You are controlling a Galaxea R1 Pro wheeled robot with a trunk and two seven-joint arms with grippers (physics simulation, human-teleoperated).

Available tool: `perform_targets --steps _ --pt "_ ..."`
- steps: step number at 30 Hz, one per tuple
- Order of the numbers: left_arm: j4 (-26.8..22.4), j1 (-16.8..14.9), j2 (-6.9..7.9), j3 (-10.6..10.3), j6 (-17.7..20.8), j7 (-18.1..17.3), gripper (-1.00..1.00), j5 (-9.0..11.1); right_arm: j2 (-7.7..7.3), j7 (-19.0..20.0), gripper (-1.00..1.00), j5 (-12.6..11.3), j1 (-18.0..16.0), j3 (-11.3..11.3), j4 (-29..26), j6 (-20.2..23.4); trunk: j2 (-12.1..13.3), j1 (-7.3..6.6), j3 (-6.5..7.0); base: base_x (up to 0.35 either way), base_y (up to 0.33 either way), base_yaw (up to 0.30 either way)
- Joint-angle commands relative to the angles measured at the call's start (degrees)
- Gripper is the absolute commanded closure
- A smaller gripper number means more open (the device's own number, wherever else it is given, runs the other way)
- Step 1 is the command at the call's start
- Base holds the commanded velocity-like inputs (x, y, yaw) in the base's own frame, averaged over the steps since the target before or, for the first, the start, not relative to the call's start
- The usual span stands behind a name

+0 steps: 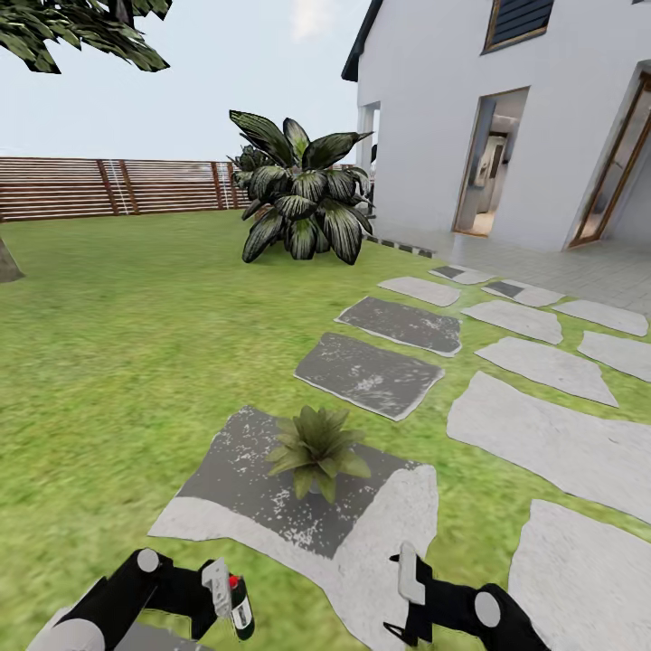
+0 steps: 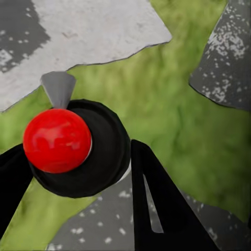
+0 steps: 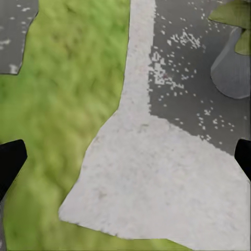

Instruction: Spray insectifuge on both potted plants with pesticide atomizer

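One potted plant (image 1: 316, 446), a low rosette of pointed green leaves, stands on a grey-and-white stepping stone (image 1: 262, 493) just ahead of me. My left gripper (image 1: 228, 600) is low at the left, shut on the pesticide atomizer (image 1: 240, 608). In the left wrist view the atomizer (image 2: 97, 157) shows from above: dark body, red ball, grey nozzle, black fingers (image 2: 157, 209) on both sides. My right gripper (image 1: 404, 603) is open and empty at the lower right. In the right wrist view the plant's grey pot (image 3: 234, 70) stands on the stone, apart from the wide-spread fingertips (image 3: 10, 162).
A big broad-leaved dark bush (image 1: 303, 194) stands farther ahead on the lawn. Stepping stones (image 1: 371, 372) run toward a white house (image 1: 434, 108) at the right. A brown slatted fence (image 1: 108, 185) closes the far side, and a tree trunk (image 1: 7, 262) stands at the left edge.
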Motion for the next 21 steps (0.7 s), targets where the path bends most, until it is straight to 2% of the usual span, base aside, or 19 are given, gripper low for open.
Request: perform_targets --steps 1,3,6,12,18,19,21 --pt "-0.09 0.09 -0.37 -0.04 -0.90 -0.11 1.00 -0.90 0.30 0.23 -1.00 0.54 -0.35 -0.21 0.13 -0.01 -0.02 -0.01 -0.06 0.000 0.000 0.000" --pt "0.00 0.18 -0.36 -0.50 -1.40 -0.06 1.00 -0.76 0.95 0.16 -1.00 0.53 -1.00 -0.45 0.27 -0.07 -0.02 -0.01 -0.06 0.000 0.000 0.000" --pt "0.24 0.31 0.33 0.44 -1.38 0.09 1.00 -0.24 1.92 -0.14 -1.00 -0.02 -1.97 -1.32 0.82 -1.02 -0.02 -0.01 -0.06 0.000 0.000 0.000" --pt "0.26 0.17 0.41 0.60 -1.46 0.03 1.00 -0.70 3.87 -0.13 -1.00 -0.92 -2.97 -1.49 1.10 -1.37 -0.02 -0.01 -0.06 0.000 0.000 0.000" --pt "-1.32 0.06 -0.86 -1.16 -1.23 -0.12 1.00 -2.62 5.81 1.13 -1.00 -0.94 -3.10 -1.40 0.57 0.51 -0.02 -0.01 -0.06 0.000 0.000 0.000" --pt "-1.64 0.04 -1.19 -1.47 -1.17 -0.16 1.00 -2.92 6.13 1.45 1.00 -0.96 -3.15 -1.40 0.41 0.83 -0.02 -0.01 -0.06 0.000 0.000 0.000" --pt "-2.28 -0.14 -1.84 -2.11 -1.05 -0.35 1.00 -3.54 6.78 2.09 1.00 -0.99 -3.25 -1.39 0.11 1.47 -0.02 -0.01 -0.06 0.000 0.000 0.000"
